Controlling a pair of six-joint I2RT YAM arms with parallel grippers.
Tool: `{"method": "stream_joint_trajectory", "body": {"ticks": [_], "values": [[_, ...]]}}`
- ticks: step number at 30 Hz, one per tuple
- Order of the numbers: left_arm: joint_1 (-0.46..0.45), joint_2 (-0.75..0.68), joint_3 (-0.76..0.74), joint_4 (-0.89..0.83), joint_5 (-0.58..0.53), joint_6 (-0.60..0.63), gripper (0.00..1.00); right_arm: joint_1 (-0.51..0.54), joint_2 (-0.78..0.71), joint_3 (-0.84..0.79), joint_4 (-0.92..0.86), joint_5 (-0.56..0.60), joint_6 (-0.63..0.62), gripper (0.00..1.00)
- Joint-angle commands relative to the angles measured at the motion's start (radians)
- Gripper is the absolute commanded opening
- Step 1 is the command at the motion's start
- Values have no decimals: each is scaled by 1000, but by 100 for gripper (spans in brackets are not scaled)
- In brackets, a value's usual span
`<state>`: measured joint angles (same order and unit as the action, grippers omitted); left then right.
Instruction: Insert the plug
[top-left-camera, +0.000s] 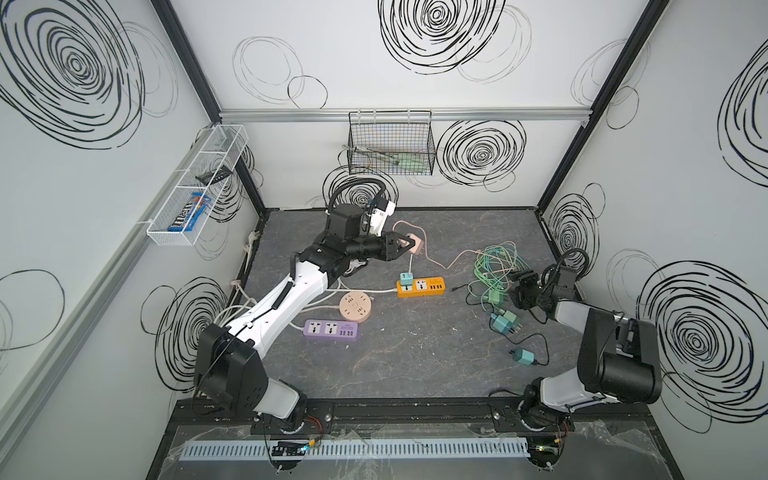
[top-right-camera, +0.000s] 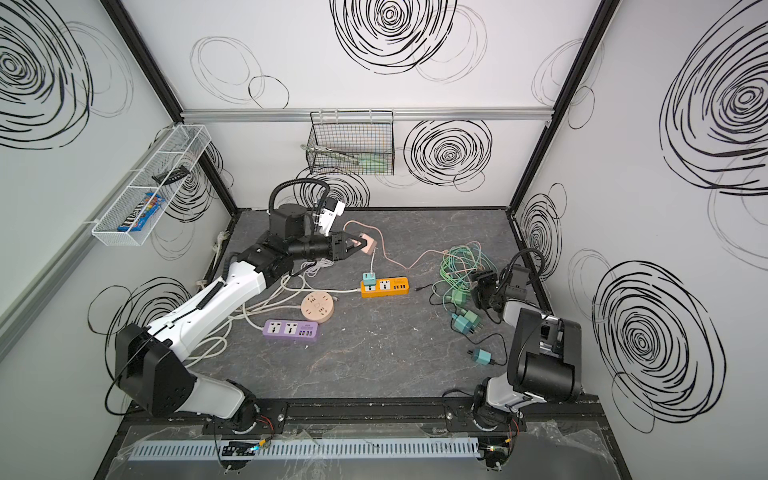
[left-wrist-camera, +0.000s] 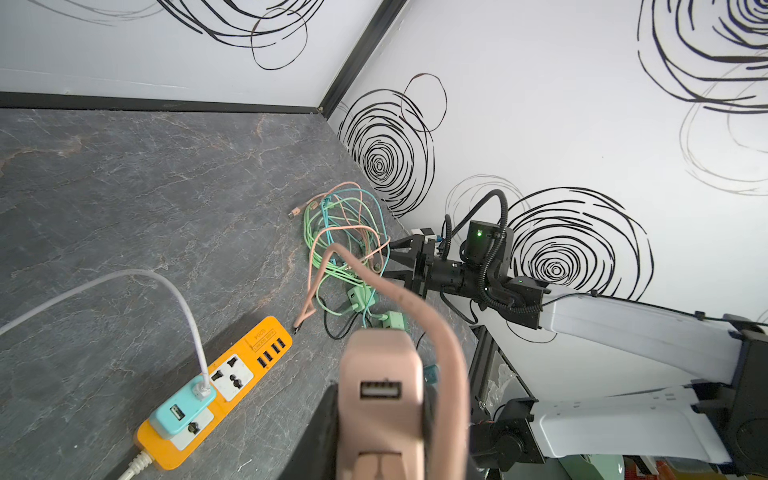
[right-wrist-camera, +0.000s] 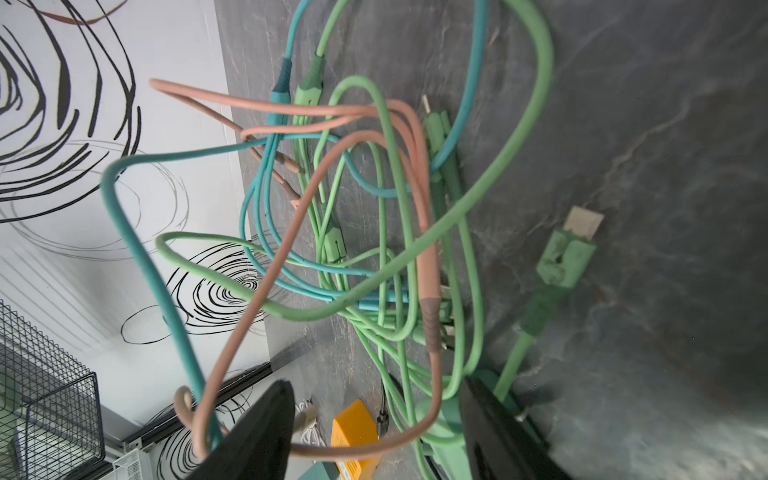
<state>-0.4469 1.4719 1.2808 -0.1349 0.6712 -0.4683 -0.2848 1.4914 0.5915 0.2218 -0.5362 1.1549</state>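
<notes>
Currently I see my left end effector (top-left-camera: 408, 243) clamped on the pink plug (top-left-camera: 419, 246) above the surface (top-left-camera: 415, 357); right end effector (top-left-camera: 515, 289) gapes apart at the cable tangle (top-left-camera: 494, 264)

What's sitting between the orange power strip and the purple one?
A round peach socket hub lies between the orange strip and the purple strip, in both top views.
</notes>
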Motion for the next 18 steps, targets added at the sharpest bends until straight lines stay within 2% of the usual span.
{"method": "stream_joint_trajectory", "body": {"ticks": [1, 6, 10, 13, 16, 18], "values": [[-1, -18, 20, 17, -2, 21, 0, 11, 6, -13, 42, 3, 65, 69], [3, -24, 26, 7, -3, 25, 0, 10, 19, -48, 121, 25, 164, 60], [5, -31, 25, 0, -2, 28, 0, 11, 32, -32, 137, 39, 185, 49], [9, -41, 22, 1, -2, 28, 0, 9, 38, -47, 171, 62, 209, 34], [17, -53, 17, -4, -3, 29, 0, 5, 18, -86, 241, 81, 234, 12], [29, -64, 10, -4, -7, 30, 0, -3, -33, -111, 253, 120, 223, 3]]}}
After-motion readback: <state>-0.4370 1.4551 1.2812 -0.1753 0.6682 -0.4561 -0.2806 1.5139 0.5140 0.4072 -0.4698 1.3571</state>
